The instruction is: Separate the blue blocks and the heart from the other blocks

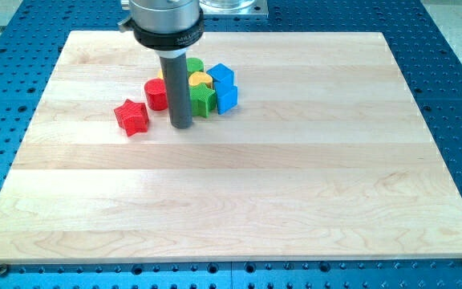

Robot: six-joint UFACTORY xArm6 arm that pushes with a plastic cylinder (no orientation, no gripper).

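Observation:
My tip (181, 126) rests on the wooden board (239, 185), just below a tight cluster of blocks. A red star (131, 117) lies apart to the left of the tip. A red round block (156, 94) sits just left of the rod. Right of the rod are a green block (203, 101), a yellow heart (201, 79) and another green block (194, 65) above it. Two blue blocks (221, 75) (226, 99) touch the cluster's right side. The rod hides part of the cluster; a sliver of yellow (161, 74) shows at its left.
The board lies on a blue perforated table (455, 48). The arm's grey housing (165, 20) hangs over the board's top edge.

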